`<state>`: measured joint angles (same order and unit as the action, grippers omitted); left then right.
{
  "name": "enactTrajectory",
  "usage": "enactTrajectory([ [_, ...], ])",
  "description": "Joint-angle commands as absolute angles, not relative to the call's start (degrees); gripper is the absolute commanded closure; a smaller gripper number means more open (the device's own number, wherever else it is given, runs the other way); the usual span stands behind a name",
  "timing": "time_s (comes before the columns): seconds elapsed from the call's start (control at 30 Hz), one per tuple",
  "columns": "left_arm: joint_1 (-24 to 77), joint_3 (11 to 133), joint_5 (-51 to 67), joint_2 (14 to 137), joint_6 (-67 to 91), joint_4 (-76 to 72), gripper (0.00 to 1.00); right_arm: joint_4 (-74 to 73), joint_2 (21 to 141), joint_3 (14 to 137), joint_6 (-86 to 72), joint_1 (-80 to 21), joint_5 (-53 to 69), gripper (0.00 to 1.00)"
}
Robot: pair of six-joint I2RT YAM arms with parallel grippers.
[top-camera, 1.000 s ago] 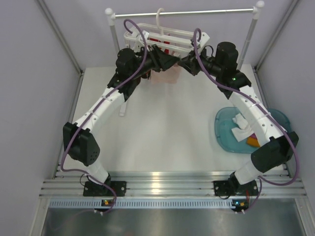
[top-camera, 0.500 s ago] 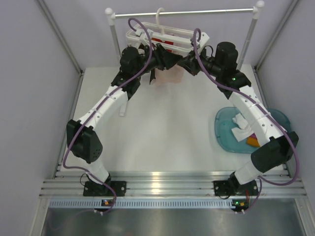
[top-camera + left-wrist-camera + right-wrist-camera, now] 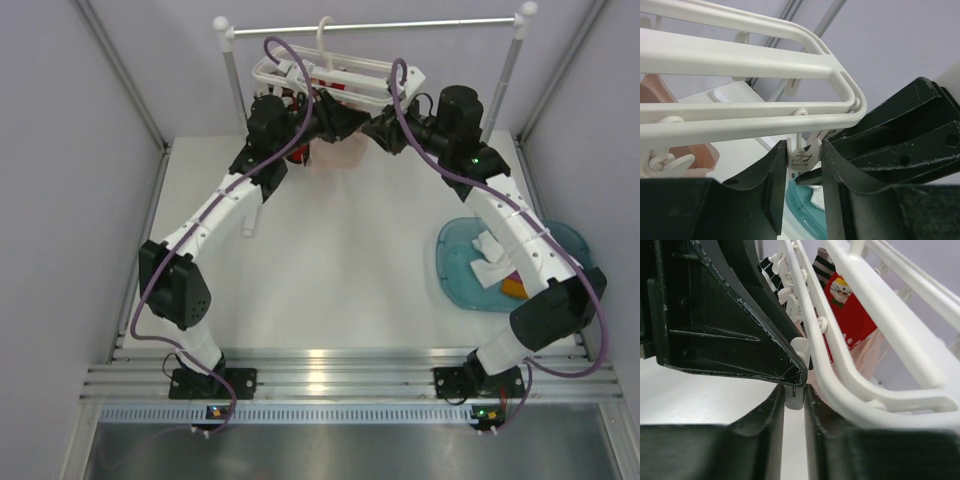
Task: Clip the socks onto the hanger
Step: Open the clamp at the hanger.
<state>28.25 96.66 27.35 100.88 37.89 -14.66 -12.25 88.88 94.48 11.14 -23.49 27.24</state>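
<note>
1. The fingers of the left gripper [image 3: 803,170] are squeezing a dangling clip [image 3: 800,157], seemingly to open it.
2. The right gripper [image 3: 794,410] is pinching an unidentifiable small pale piece [image 3: 794,396] nearby.
3. The hanger [image 3: 345,76] is hanging from the rail [image 3: 420,22], red sock [image 3: 850,315] already clipped.

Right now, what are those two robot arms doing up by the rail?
They're working at the hanger. The left gripper squeezes a clip under its frame, and the right gripper pinches a small pale thing I can't make out, right beside it. A red sock and a striped sock hang there already. More socks wait in the tray.
</note>
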Motion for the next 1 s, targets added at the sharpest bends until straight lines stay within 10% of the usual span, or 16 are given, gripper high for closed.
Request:
enactTrajectory([
  [0.0, 28.6, 99.9, 27.2, 101.2, 40.3, -19.1, 1.00, -14.1, 86.4, 94.7, 12.1, -24.5, 28.0, 0.67],
  [0.57, 28.5, 98.5, 29.2, 101.2, 45.9, -20.6, 1.00, -2.8, 85.4, 91.3, 7.0, -24.3, 24.7, 0.59],
  [0.9, 28.6, 98.5, 28.6, 101.2, 46.5, -19.6, 1.00, -1.8, 85.3, 91.7, 10.1, -24.3, 26.5, 1.00],
  [0.97, 28.5, 98.9, 27.7, 101.0, 45.4, -19.5, 0.82, -2.0, 85.0, 91.1, 10.9, -24.3, 26.9, 1.00],
])
